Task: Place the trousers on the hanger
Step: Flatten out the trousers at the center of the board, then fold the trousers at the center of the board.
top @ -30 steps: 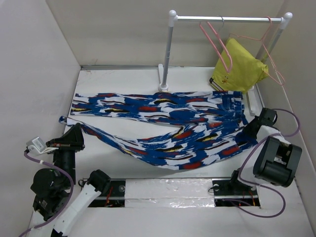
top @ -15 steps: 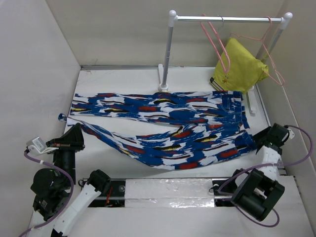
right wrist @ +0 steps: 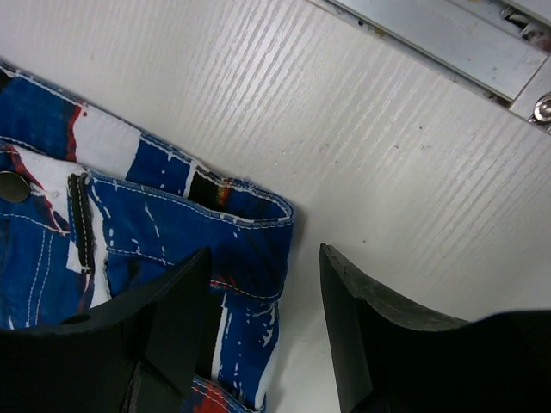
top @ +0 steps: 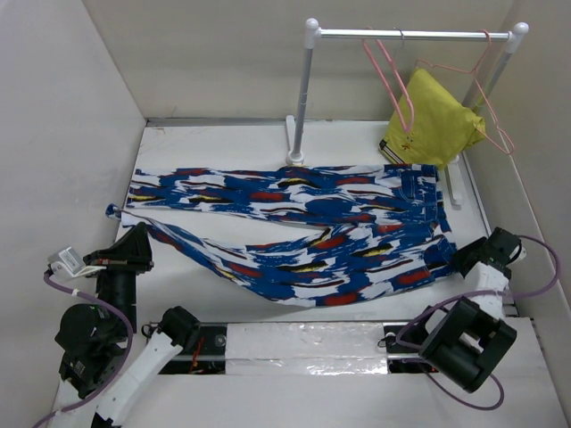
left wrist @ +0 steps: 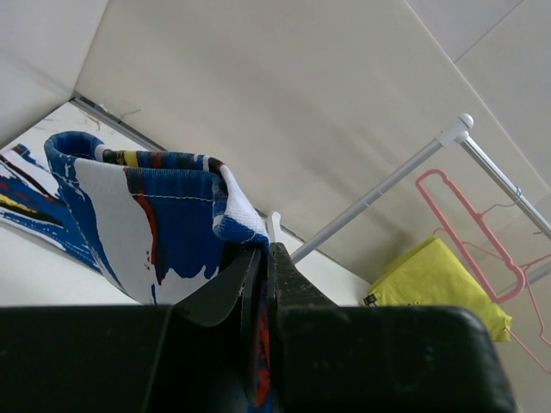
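Note:
The blue patterned trousers (top: pixel 294 232) lie spread across the table, waist at the right and legs running left. My left gripper (top: pixel 136 242) is shut on the hem of the near leg, and the left wrist view shows the cloth (left wrist: pixel 164 206) pinched between the closed fingers (left wrist: pixel 263 258). My right gripper (top: pixel 466 259) is open at the near corner of the waist. In the right wrist view its jaws (right wrist: pixel 265 258) straddle the waistband corner (right wrist: pixel 250 249) just above the table. The empty pink hanger (top: pixel 393 76) hangs on the rail and also shows in the left wrist view (left wrist: pixel 469 232).
A white rail (top: pixel 410 34) on two posts stands at the back right. A second pink hanger (top: pixel 486 89) carries the yellow garment (top: pixel 433 120) beside the empty one. White walls close in both sides. A metal strip (top: pixel 303 343) runs along the near edge.
My right arm has swung back and its gripper has moved from the waist's right edge to the near corner. The trousers' near leg shifted slightly. The left arm has not moved.

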